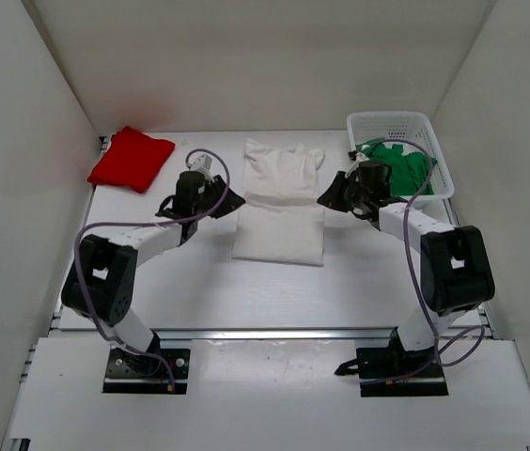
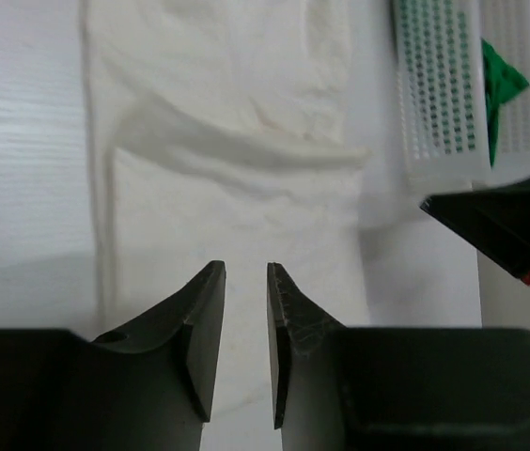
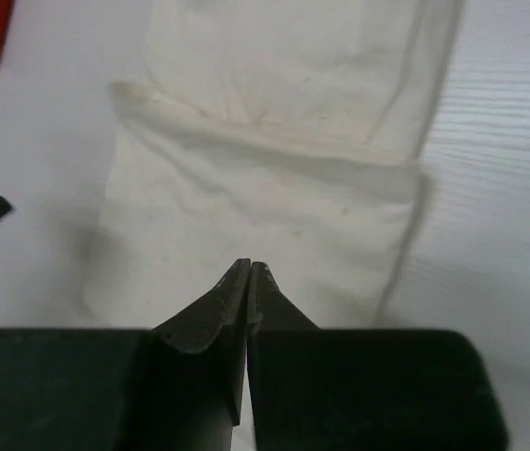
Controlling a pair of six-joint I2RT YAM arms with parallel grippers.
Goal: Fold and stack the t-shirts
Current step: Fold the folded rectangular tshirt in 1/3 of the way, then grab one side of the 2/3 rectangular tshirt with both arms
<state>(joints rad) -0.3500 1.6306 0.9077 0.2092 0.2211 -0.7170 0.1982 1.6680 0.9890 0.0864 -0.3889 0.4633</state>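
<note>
The off-white t-shirt (image 1: 282,202) lies flat mid-table, its lower part folded up over the upper. My left gripper (image 1: 230,199) hovers at its left edge, and the left wrist view shows that gripper (image 2: 245,272) open by a narrow gap, nothing between the fingers, the cloth (image 2: 227,141) below. At the shirt's right edge my right gripper (image 1: 326,197) is shut and empty; its tips (image 3: 249,265) sit over the white cloth (image 3: 265,207). The red t-shirt (image 1: 132,158) lies folded at the back left. The green t-shirt (image 1: 398,167) sits crumpled in the basket.
A white mesh basket (image 1: 392,120) stands at the back right, its wall (image 2: 439,94) close beside the white shirt. White walls enclose the table on three sides. The right arm's dark finger (image 2: 509,221) shows in the left wrist view.
</note>
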